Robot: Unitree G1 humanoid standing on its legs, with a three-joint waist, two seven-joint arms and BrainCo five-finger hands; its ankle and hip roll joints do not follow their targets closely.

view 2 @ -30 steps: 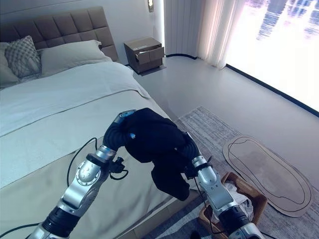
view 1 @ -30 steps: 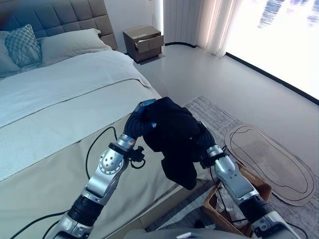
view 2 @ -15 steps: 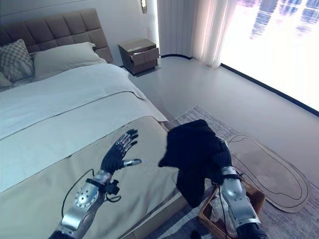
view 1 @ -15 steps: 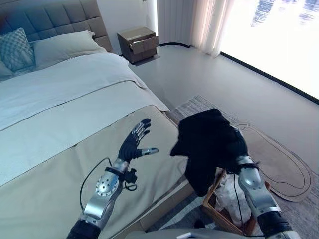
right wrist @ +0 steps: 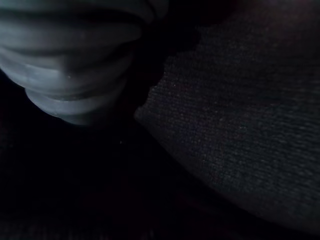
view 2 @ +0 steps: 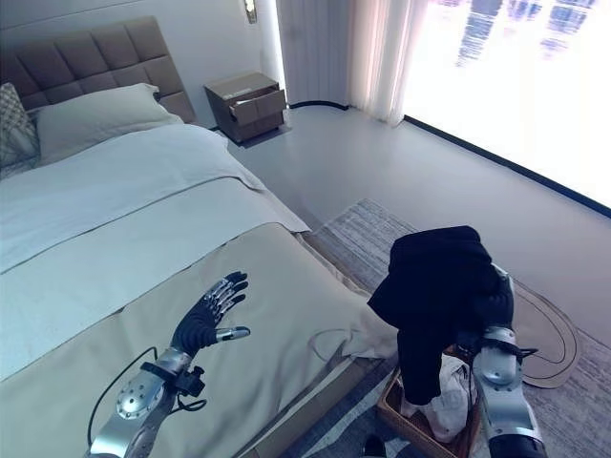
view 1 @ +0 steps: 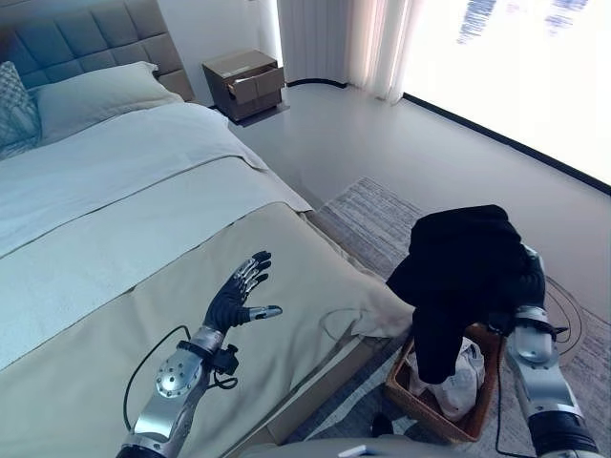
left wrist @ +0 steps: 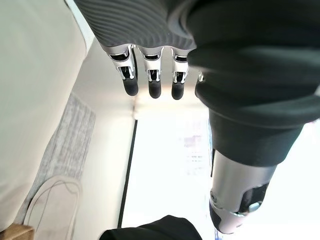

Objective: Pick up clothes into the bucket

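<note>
A black knitted garment drapes over the right hand, hiding its fingers, so I cannot tell their state; its loose end hangs in the air above the brown woven basket and its white clothes. The left hand, fingers spread and empty, hovers above the beige bedspread

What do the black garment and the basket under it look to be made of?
The black garment looks like soft matte fabric, probably a fine knit: the right wrist view shows a tight ribbed weave, and it hangs in limp folds from the right hand. The basket looks like brown woven wicker or rattan, judging by its textured rim, though the weave is too small to confirm.
</note>
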